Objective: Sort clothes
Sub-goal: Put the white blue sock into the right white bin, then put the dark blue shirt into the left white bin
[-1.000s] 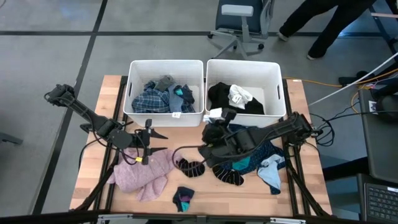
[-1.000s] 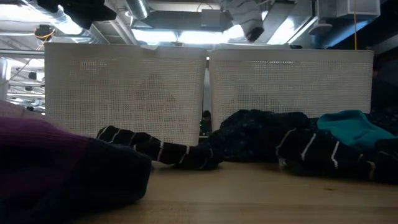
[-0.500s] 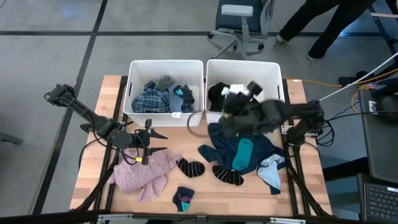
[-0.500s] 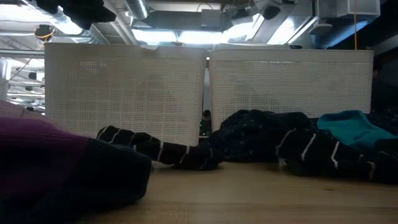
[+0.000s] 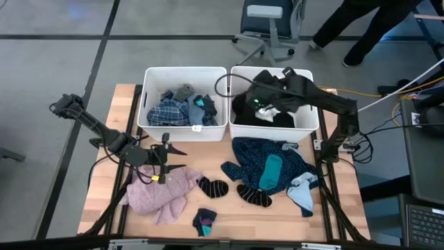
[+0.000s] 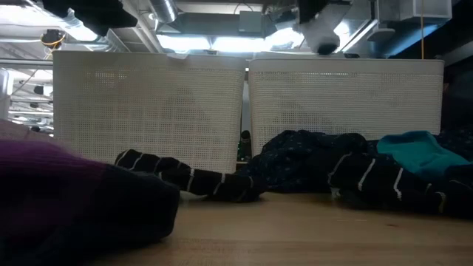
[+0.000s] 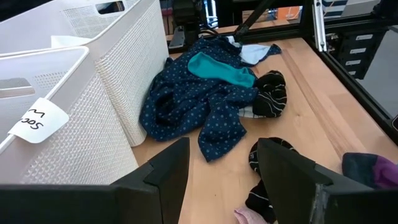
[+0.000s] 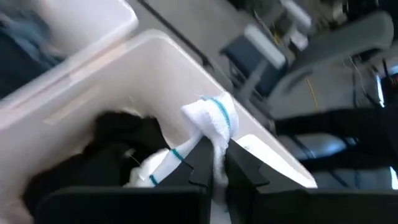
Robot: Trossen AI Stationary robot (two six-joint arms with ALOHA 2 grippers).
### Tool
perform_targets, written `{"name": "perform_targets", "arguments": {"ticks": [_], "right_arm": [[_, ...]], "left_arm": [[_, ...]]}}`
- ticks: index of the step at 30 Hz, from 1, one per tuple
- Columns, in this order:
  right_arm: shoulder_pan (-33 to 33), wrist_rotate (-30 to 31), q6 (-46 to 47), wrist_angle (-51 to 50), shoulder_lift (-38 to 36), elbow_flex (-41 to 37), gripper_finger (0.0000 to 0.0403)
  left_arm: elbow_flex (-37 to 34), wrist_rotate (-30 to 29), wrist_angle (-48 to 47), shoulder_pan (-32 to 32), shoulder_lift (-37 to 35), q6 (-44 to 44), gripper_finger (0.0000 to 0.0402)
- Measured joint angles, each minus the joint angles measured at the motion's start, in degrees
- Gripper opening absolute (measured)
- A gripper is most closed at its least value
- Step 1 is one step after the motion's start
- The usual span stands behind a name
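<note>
My right gripper [image 5: 261,102] hangs over the right white bin [image 5: 309,104] and is shut on a white sock with teal stripes [image 8: 208,118]. Black and white pieces [image 5: 244,111] lie in that bin. My left gripper [image 5: 171,159] is open and empty, high above the far edge of the pink fuzzy top [image 5: 161,194]; in its wrist view the fingers [image 7: 168,171] stand wide apart. The navy dotted cloth [image 5: 258,158] with a teal piece [image 5: 271,170] lies on the table in front of the right bin. Dark striped socks [image 5: 213,186] lie beside it. My right gripper pinches the white sock between its two fingers [image 8: 200,155], at about the middle of the sock's length [image 8: 212,138]. The sock's teal-striped end [image 8: 214,112] sticks out past the fingertips. The sock is lifted clear, above the bin's black cloth [image 8: 118,134].
The left white bin [image 5: 149,104] holds the blue plaid shirt [image 5: 170,111] and other pieces. A second striped sock [image 5: 255,196], a small dark sock [image 5: 204,221] and a light blue cloth [image 5: 302,194] lie near the table's near edge. A person's legs [image 5: 361,28] and a chair stand beyond the table.
My right gripper has risen from the cloth pile on the table and gone toward the far edge, carrying the white sock, and now hangs over the right bin. The navy dotted cloth lies uncovered where the arm was.
</note>
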Motion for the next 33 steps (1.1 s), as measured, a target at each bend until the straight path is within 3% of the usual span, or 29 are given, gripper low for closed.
{"name": "perform_targets", "arguments": {"ticks": [10,20,23,33], "right_arm": [[-7.25,-3.08,3.06,1.64,-0.02,-14.08,0.0028],[-8.33,-3.08,2.95,7.23,-0.02,-24.66,0.0033],[-8.65,-5.11,2.96,7.34,-0.02,-25.1,0.0062],[-8.67,-7.58,2.94,6.61,0.01,-24.57,0.0235]], "left_arm": [[0.0,0.0,-0.12,0.0,0.0,-0.07,0.018],[0.0,-0.07,-0.08,0.0,0.0,-0.07,0.018],[0.0,-0.07,-0.07,0.0,0.0,-0.07,0.018],[0.0,-0.07,-0.1,0.0,0.0,-0.05,0.018]]}}
